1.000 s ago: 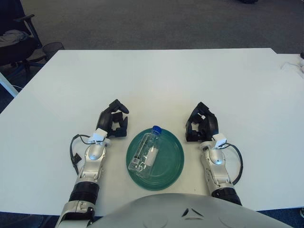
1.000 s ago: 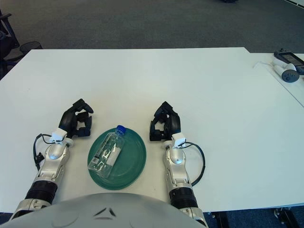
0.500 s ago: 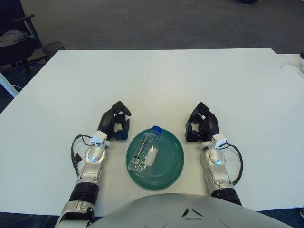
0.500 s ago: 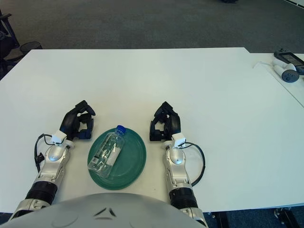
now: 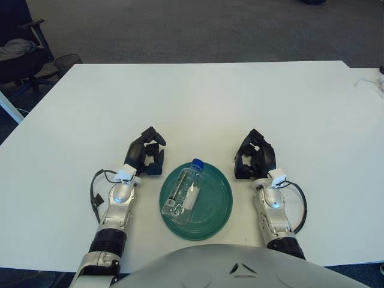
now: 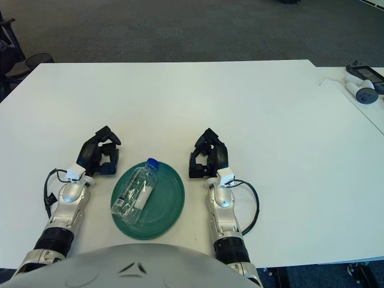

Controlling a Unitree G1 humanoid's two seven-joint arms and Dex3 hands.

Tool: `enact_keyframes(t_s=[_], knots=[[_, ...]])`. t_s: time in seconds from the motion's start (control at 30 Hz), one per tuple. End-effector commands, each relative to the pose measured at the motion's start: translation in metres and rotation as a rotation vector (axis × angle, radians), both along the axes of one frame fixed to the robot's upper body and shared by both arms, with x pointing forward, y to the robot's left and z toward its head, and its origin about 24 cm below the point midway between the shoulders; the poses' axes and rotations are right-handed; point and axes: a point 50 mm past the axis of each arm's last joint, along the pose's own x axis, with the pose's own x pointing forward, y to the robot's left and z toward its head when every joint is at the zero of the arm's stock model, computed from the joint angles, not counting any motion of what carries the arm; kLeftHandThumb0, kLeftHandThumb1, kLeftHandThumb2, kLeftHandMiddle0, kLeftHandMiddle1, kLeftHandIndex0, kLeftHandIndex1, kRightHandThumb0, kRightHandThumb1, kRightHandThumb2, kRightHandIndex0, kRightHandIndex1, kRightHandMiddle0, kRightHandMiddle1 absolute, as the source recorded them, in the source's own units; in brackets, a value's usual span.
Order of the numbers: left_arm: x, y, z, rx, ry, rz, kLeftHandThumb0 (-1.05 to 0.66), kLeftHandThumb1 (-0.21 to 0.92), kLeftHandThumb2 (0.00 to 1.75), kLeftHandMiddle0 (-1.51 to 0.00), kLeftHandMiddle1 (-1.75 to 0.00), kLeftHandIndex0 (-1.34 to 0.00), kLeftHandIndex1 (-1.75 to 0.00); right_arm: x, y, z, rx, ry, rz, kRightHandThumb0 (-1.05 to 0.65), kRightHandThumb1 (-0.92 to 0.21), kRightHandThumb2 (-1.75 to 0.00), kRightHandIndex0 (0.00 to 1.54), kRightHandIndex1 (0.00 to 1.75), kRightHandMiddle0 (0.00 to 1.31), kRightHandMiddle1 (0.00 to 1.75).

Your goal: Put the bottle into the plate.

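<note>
Clear water bottle (image 5: 183,192) already lying flat inside green plate (image 5: 216,207), near front edge of tabletop (image 5: 198,102). Left robot hand (image 5: 146,157) and right robot hand (image 5: 254,160) flank plate, fingers curled, holding nothing. Looks done; best just keep both clear, no bumping rim.

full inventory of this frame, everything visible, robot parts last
bottle: 1, clear with blue cap, lying on its side in the plate, cap pointing away from the robot
plate: 1, green, near edge of table between the hands
table: 1, white, fills most of the view
office chair: 1, dark, far left beside the table
device: 1, white and grey, on the neighbouring surface at far right
left hand: 1, black fingers curled, empty, left of the plate
right hand: 1, black fingers curled, empty, right of the plate
</note>
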Motion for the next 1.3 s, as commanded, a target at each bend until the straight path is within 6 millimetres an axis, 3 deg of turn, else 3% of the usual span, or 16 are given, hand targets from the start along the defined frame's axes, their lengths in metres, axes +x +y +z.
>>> enact_keyframes(t_s=[0.0, 1.27], knots=[[-0.0257, -0.012, -0.0372, -0.018, 0.163, 0.038, -0.51, 0.2, 1.46, -1.23, -1.75, -0.7, -1.75, -0.0476, 0.0013, -0.0551, 0.039, 0.305, -0.04, 0.0, 0.08, -1.72, 0.96, 1.59, 0.69, 1.75], [-0.0238, -0.0192, -0.0434, -0.063, 0.127, 0.116, -0.55, 0.13, 1.55, -1.26, -1.75, -0.77, -1.75, -0.0465, -0.0006, -0.0533, 0.034, 0.303, -0.045, 0.0, 0.1, -1.72, 0.97, 1.57, 0.7, 1.75]])
